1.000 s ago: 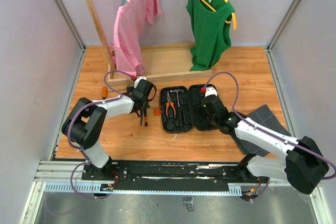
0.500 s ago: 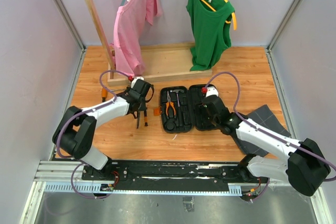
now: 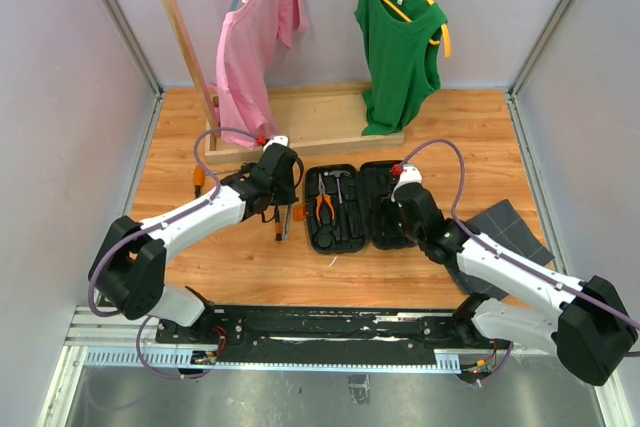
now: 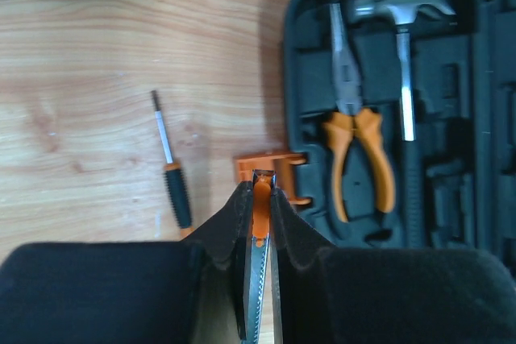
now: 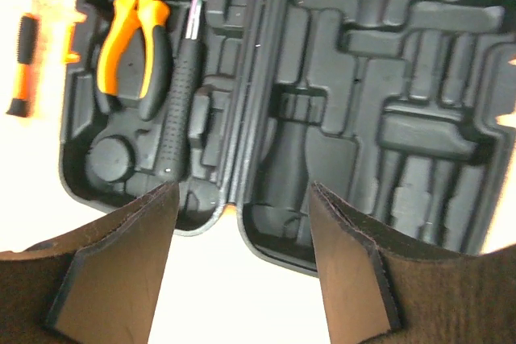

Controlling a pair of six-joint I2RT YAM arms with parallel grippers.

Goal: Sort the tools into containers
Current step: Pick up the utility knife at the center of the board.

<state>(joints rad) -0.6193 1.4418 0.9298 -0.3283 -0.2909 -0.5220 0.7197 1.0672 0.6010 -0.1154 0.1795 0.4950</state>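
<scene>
My left gripper (image 4: 259, 191) pinched a slim orange-and-silver tool (image 4: 260, 213); my right gripper (image 5: 242, 192) gaped over the black clamshell case (image 5: 363, 78).

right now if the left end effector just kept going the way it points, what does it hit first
Likely the orange latch on the tool case edge, just ahead of the left end effector, which is shut on a slim orange-tipped tool. Depth is unclear.
</scene>
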